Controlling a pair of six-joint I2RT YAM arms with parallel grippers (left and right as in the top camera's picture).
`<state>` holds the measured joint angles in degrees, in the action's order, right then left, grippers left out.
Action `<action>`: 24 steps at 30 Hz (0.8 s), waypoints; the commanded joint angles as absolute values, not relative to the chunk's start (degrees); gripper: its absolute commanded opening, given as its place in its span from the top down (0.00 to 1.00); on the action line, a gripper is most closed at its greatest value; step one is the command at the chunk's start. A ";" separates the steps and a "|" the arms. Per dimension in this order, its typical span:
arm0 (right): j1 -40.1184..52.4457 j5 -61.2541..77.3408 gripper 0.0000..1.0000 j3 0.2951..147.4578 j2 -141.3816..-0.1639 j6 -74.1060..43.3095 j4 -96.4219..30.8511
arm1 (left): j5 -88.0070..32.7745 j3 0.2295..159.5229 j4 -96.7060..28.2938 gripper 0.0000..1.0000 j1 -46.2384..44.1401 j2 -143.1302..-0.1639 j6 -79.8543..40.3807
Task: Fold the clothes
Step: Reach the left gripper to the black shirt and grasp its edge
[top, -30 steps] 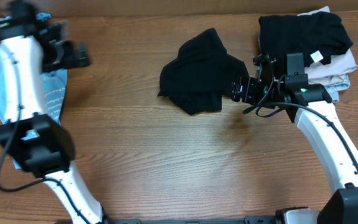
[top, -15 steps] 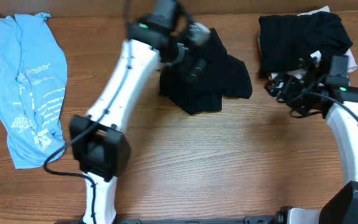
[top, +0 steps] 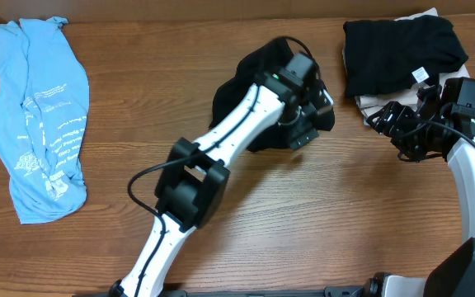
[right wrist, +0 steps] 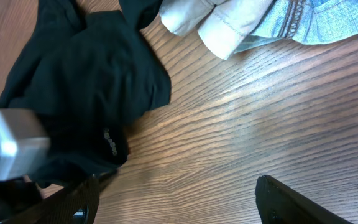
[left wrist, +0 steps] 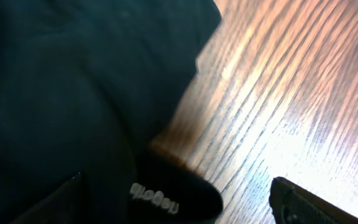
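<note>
Here, small white lettering (left wrist: 155,196) on the black tee (top: 231,101) appears in both wrist views but is too blurred to read. White print (top: 44,157) on the blue tee (top: 23,74) is too small to read. A white tag (top: 420,75) on the folded stack (top: 398,45) shows no legible text. The black tee lies crumpled at tabletop (top: 303,223) centre, partly hidden under the left arm; the blue tee lies far left. The left pincer (top: 308,124) is spread wide over the black tee's edge, gripping nothing. The right pincer (right wrist: 176,196) is wide open above bare wood near the stack, empty.
</note>
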<state>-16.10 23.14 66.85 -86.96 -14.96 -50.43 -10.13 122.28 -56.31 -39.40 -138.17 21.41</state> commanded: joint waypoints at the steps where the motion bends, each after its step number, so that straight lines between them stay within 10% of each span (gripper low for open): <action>1: -16.14 23.14 0.16 68.75 -87.02 -14.61 -50.72 | -2.22 122.74 -56.58 0.07 -42.57 -137.80 22.55; 24: -16.14 22.94 0.16 68.75 -87.02 -14.59 -52.40 | 5.45 122.72 -64.66 0.45 -43.77 -137.49 19.05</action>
<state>-16.10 23.09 66.85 -86.96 -14.94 -52.34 8.64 122.28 -64.73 -44.05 -138.30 19.55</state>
